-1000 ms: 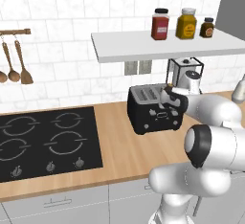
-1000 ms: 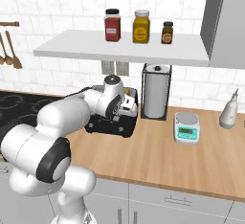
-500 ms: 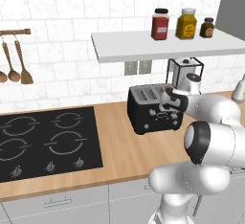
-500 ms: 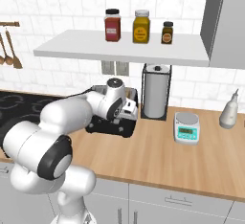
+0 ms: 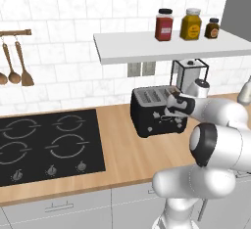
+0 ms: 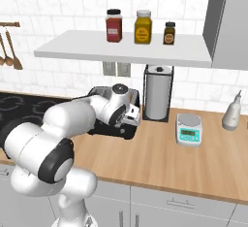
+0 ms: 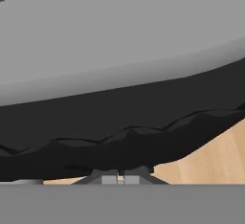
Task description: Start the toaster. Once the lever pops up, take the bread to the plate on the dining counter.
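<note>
At the toaster (image 5: 156, 110), which sits under the shelf (image 5: 166, 47), I see my gripper (image 5: 174, 103), fingertips together, has dropped slightly down its front, probably pressing the lever.

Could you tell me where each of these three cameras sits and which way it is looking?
Left base view: behind the arm to its left, looking forward and down at the wall counter; the white arm rises at lower right toward the toaster.
Right base view: behind the arm to its right, facing the same counter; the arm rises at lower left, covering much of the toaster.
Hand view: on the hand, pressed close against the toaster's dark body; the fingers sit together at the bottom.
Both base views share the toaster, shelf jars and hob.
</note>
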Available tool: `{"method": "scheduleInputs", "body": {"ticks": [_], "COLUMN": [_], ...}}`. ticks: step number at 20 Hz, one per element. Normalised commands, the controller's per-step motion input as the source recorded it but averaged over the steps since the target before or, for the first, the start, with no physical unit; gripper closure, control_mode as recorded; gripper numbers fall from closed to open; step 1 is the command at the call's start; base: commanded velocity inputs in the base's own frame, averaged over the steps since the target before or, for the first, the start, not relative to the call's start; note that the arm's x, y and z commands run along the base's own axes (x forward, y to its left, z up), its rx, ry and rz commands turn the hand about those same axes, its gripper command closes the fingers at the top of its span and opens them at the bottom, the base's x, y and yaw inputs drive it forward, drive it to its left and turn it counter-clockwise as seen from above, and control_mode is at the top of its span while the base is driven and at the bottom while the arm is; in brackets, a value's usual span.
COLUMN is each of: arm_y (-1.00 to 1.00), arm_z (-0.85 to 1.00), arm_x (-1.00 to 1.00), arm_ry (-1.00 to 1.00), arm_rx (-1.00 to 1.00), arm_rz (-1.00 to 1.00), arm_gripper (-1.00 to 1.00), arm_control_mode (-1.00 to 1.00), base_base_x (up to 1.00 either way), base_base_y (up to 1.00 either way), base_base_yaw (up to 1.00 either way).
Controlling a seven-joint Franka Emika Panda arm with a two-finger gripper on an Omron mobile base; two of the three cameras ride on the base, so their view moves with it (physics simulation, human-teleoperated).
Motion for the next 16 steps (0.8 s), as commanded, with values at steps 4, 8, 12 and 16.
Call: {"method": "scheduleInputs", "body": {"ticks": [4, 8, 12, 16], "arm_y": [0.23, 0.27, 0.39, 0.25], "arm_z": [-0.53, -0.54, -0.59, 0.08], "arm_x": [-0.23, -0.37, -0.46, -0.47], "arm_ry": [0.0, 0.0, 0.0, -0.02], "arm_rx": [0.04, 0.03, 0.02, 0.01], "arm_rz": [0.0, 0.0, 0.0, 0.0], "arm_gripper": [1.0, 1.0, 1.0, 1.0], "arm_control_mode": [-1.0, -1.0, -1.0, -1.0], "base_base_x": [0.0, 0.0, 0.0, 0.0], "base_base_y": [0.0, 0.0, 0.0, 0.0], "base_base_yaw": [0.0, 0.0, 0.0, 0.0]}}
